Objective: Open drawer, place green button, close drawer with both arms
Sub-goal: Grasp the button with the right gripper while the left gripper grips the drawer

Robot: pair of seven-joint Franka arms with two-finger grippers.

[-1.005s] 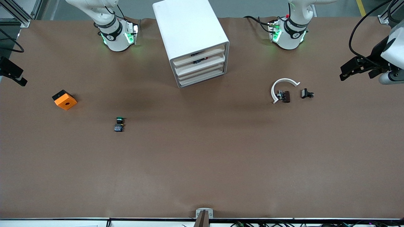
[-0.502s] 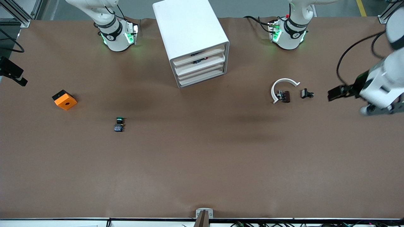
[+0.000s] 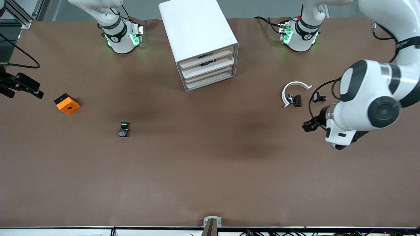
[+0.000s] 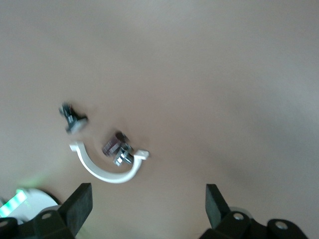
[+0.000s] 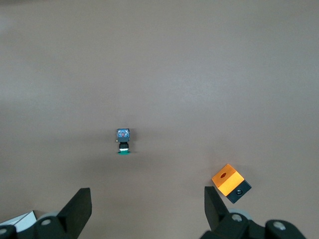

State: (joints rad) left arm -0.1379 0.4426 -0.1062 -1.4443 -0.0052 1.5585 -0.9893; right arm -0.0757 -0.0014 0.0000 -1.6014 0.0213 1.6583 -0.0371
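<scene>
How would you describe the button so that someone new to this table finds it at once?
Start at the tall white cabinet, then look nearer to the front camera, toward the right arm's end. The button lies alone on the brown table. Its green cap and dark body distinguish it from the bigger orange block.

Two glossy white arms with rounded joint housings, dark bands and black end caps; green lights glowing at both bases. Black cables looping along the links. Black, blocky fingers (image 4: 79, 205) on matte black, screw-studded gripper bodies.
</scene>
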